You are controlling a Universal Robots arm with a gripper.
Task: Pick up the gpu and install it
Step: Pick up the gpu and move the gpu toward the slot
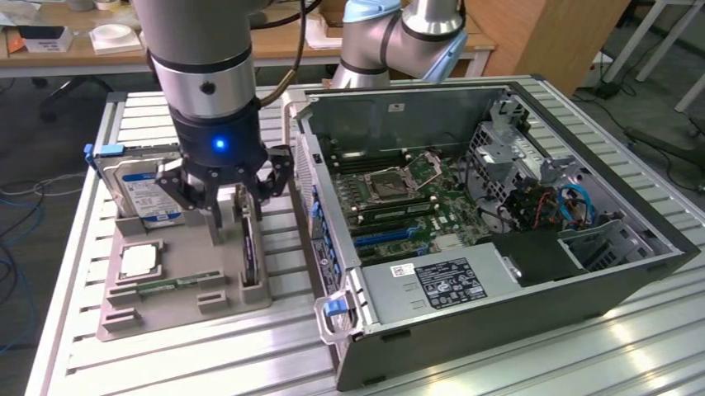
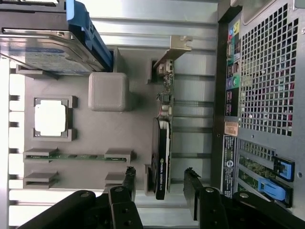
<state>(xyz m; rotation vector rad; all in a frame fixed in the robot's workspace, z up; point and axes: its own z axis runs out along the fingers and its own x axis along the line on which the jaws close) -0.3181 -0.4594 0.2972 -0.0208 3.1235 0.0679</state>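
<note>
In the exterior view, the black two-fingered gripper covers the upper part of the thin green-and-black gpu card, and also hides part of the blue-labelled silver hard drive. We cannot read the white label on the grey power supply.

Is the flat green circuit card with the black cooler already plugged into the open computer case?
No, the green circuit card stands edge-on in the grey plastic holder tray beside the case, straddled by the open claw.
</note>
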